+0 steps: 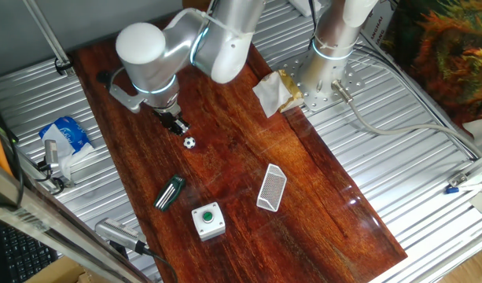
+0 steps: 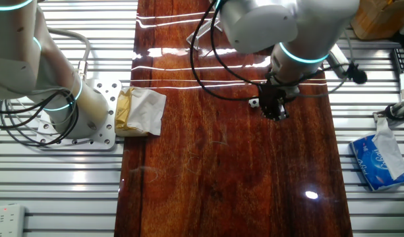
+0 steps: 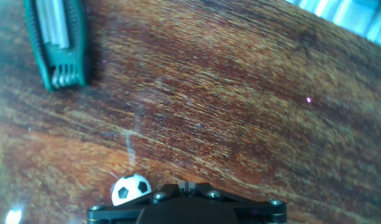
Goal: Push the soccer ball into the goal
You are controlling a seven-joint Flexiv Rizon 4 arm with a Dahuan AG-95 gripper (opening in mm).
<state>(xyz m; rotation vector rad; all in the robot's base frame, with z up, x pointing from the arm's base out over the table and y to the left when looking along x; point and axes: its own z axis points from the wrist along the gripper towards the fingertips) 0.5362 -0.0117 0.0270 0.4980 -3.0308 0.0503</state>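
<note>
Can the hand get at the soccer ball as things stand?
Probably yes. The hand hangs low right beside the soccer ball, with nothing between them. In the hand view the ball sits just ahead of the hand's base on bare wood. The goal lies farther along the table, with open wood in between.

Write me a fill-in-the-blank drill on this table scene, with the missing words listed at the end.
1. The soccer ball is white with ____ patches.
2. The button on top of the white box is coloured ____.
3. The goal is a white frame filled with fine ____.
4. In the one fixed view, the gripper is much nearer to the soccer ball than to the ____.

Missing words: black; green; netting; goal
</note>
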